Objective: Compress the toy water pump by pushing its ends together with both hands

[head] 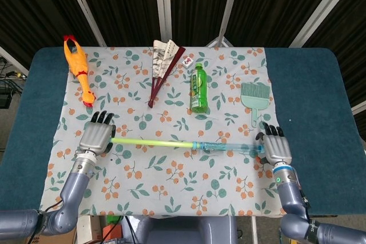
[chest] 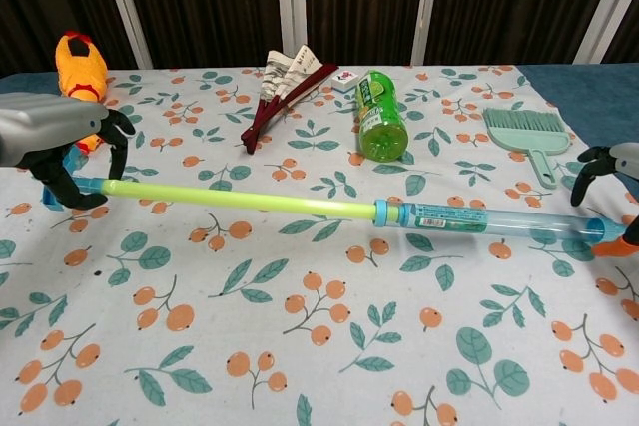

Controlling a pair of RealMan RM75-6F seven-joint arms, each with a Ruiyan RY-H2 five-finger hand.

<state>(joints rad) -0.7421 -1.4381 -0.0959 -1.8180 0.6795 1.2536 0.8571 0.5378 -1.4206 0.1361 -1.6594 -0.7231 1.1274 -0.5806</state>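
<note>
The toy water pump lies fully extended across the floral cloth. Its yellow-green rod (chest: 240, 200) runs left and its clear blue tube (chest: 499, 221) runs right, ending in an orange tip (chest: 621, 243). My left hand (head: 97, 135) stands at the rod's left end (chest: 95, 186), fingers (chest: 121, 142) arched over it and thumb under it, not closed. My right hand (head: 276, 148) sits at the tube's right end (head: 260, 148), its dark fingers (chest: 589, 172) spread just above the tube. In the head view the pump (head: 189, 144) spans the gap between both hands.
Behind the pump lie a green bottle (head: 198, 88), a folded fan (head: 162, 64), a teal hand brush (head: 255, 98) and a rubber chicken (head: 79, 67). A small tile (head: 186, 60) is beside the fan. The cloth (head: 171, 187) covers a blue table (head: 309, 95).
</note>
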